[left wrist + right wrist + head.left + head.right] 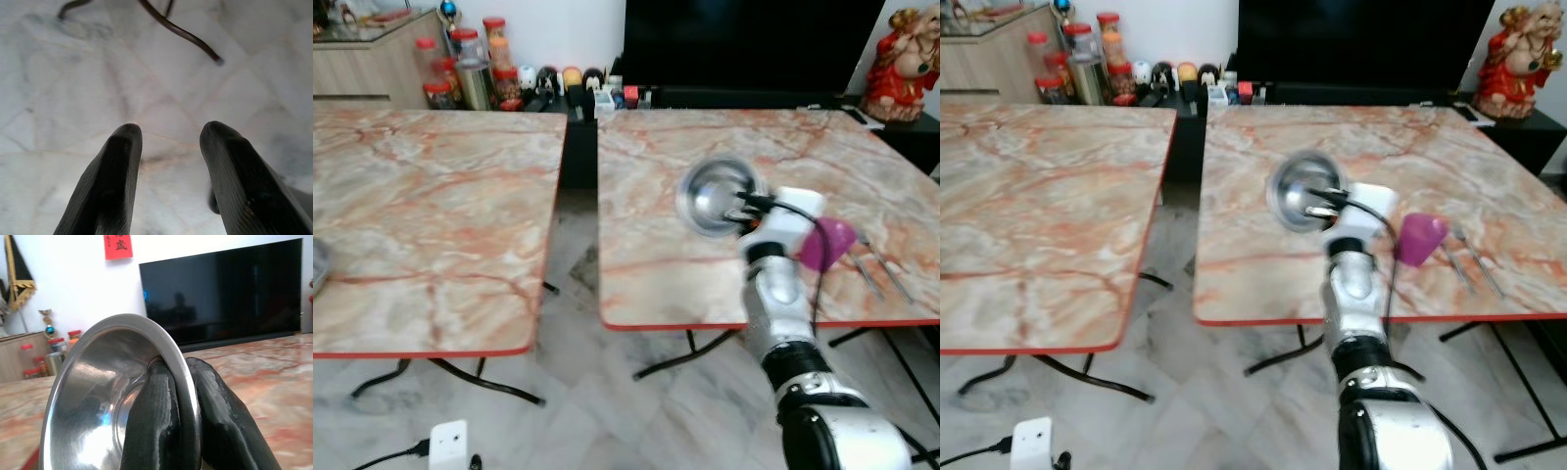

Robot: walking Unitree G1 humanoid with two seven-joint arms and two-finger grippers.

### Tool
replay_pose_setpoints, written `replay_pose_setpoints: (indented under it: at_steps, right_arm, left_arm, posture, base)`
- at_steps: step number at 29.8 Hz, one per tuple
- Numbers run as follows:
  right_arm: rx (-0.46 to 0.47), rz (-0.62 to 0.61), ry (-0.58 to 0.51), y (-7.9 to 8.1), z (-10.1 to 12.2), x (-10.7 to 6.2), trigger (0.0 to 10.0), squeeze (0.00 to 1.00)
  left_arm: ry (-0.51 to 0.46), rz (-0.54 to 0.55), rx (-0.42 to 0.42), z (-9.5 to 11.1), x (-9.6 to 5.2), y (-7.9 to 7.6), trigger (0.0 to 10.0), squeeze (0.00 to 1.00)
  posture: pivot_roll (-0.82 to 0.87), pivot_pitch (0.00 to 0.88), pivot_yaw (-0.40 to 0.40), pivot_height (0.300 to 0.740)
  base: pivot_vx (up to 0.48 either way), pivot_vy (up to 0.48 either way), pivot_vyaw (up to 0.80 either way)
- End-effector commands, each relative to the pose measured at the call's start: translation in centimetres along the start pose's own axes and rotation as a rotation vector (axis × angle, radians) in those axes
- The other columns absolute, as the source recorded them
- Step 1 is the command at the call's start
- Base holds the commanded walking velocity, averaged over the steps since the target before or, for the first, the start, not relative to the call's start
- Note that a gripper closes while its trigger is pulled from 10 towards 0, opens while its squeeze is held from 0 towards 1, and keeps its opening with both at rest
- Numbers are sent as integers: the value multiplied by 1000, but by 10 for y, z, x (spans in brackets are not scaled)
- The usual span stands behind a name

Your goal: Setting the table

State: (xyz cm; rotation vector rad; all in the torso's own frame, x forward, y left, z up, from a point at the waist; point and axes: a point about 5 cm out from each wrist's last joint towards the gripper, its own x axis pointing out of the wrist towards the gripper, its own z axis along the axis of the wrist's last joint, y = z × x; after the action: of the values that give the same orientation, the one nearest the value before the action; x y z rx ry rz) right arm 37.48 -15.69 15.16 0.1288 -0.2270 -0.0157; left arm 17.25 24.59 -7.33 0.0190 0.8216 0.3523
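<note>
Bowl [717, 196] placement is my step: the right pincer [182, 396] is clamped on its steel rim, holding it tilted above the right counter [646, 264], near the pink cup [826, 243] and cutlery [879, 266]. I would level it before lowering (left pincer [168, 161] hangs apart over floor).
</note>
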Motion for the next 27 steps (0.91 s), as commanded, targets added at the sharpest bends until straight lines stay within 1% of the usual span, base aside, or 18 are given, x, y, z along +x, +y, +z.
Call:
replay_pose_setpoints:
  at_steps: [1, 4, 7, 14, 23, 27]
  right_arm:
    - [-17, -15, -14, -9, 6, 3, 10000, 0]
    - [-21, -8, -12, -8, 7, 4, 10000, 0]
    - [0, -17, -4, -7, 6, 4, 10000, 0]
    - [7, -21, 13, -5, 1, 2, 10000, 0]
    - [12, -16, 19, -2, -1, 1, 10000, 0]
    - [0, -2, 23, 0, -2, 0, 10000, 0]
  left_arm:
    - [16, -9, -12, -5, -1, -5, 10000, 0]
    - [18, -8, -13, -6, -2, -4, 10000, 0]
    - [22, -5, -12, -7, -2, -3, 10000, 0]
    - [25, 1, -8, -8, -2, 0, 10000, 0]
    - [21, 3, 6, -6, -2, 3, 10000, 0]
    - [14, 5, 3, -4, -1, 3, 10000, 0]
  posture:
    - [103, 0, -33, 740]
    - [106, 0, -35, 740]
    - [111, 0, -31, 740]
    - [111, 0, -24, 740]
    - [112, 0, -20, 740]
    - [116, 0, -19, 740]
  base:
    - [0, 472, 788]
    - [0, 472, 788]
    - [0, 472, 0]
    - [0, 472, 0]
    - [0, 472, 0]
    - [0, 472, 0]
